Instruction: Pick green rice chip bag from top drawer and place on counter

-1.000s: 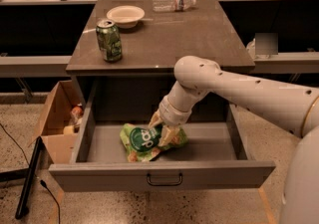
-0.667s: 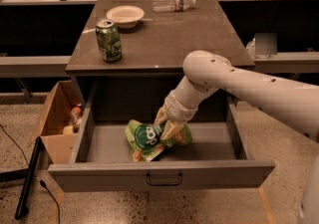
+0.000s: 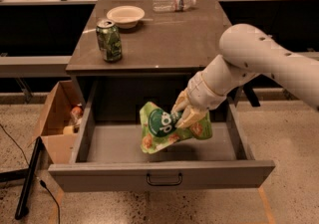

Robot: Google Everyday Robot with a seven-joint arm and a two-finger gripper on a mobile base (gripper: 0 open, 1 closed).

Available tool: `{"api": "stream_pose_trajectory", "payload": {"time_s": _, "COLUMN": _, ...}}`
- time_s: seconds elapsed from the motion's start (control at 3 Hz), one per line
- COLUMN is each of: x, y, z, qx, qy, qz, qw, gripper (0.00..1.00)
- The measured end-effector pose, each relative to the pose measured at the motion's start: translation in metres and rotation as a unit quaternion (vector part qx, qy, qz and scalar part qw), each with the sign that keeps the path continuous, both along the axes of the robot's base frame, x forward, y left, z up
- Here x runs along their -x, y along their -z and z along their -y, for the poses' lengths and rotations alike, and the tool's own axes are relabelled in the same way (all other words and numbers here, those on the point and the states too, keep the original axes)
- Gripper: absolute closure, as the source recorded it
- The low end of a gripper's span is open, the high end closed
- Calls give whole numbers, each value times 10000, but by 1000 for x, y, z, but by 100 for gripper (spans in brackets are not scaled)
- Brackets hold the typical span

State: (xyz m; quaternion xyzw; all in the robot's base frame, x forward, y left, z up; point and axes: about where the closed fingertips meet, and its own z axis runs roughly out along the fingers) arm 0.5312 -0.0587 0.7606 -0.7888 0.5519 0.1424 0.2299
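The green rice chip bag [image 3: 162, 128] is a crinkly light-green pouch with a dark green round logo. My gripper [image 3: 185, 114] is shut on its upper right part and holds it tilted above the floor of the open top drawer [image 3: 159, 174]. The bag hangs clear of the drawer bottom, below the level of the counter [image 3: 164, 39]. My white arm reaches in from the right. The drawer is pulled fully out, with its dark bar handle facing the front.
On the counter stand a green soda can [image 3: 109, 41] at the left, a white bowl [image 3: 125, 16] behind it, and a clear plastic bottle [image 3: 173, 2] lying at the back. A cardboard box [image 3: 57, 121] sits on the floor left of the drawer.
My gripper has lifted the bag off the drawer floor and carried it up and slightly right; it now hangs in the air.
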Motion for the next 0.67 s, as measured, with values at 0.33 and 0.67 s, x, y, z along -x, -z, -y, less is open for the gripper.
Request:
{"api": "stream_pose_trajectory", "payload": {"time_s": 0.33, "x": 0, "y": -48, "z": 16, "qx": -45, "qy": 356, "qz": 244, "qw": 9991, "gripper": 100}}
{"api": "stream_pose_trajectory", "payload": {"time_s": 0.67, "x": -17, "y": -86, "z": 32, "qx": 13, "qy": 734, "qz": 561, "qw": 9957, "gripper": 100}}
